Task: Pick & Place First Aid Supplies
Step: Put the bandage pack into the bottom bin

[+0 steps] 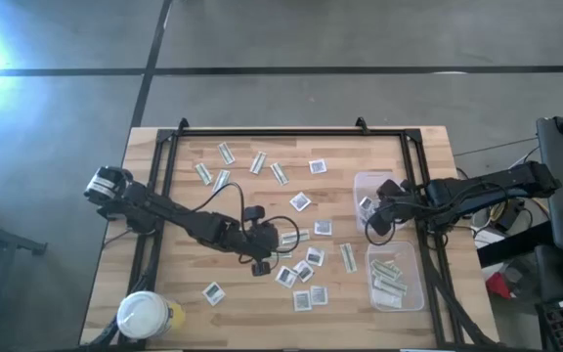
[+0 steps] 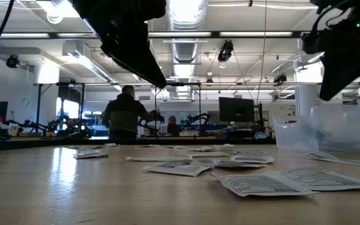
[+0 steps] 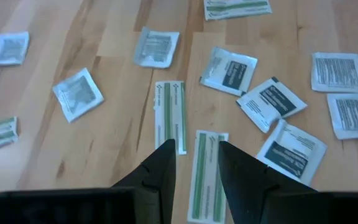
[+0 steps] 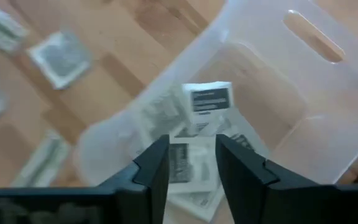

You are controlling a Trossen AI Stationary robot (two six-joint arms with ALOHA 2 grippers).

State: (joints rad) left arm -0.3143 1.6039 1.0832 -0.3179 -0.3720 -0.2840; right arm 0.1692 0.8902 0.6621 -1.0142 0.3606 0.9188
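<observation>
Wooden tabletop point(image 1: 233, 313), packets scattered. Right gripper point(image 4: 191, 155), jaws parted, hangs over the upper clear tub point(image 4: 303, 106); a square white packet point(image 4: 205, 102) drops free just ahead. Left gripper point(image 3: 196, 155), unclenched, hovers well above the table, a green-striped strip point(image 3: 209, 174) lying lengthwise below and beyond its fingers.

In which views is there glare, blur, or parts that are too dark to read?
High view: strong white glare in the upper left corner, on the floor. Low view: both arms are dark silhouettes against bright ceiling lights; the nearest packet is readable. Right wrist view: the clear tub and table are blurred, a square packet too. Left wrist view: sharp, even light.
</observation>
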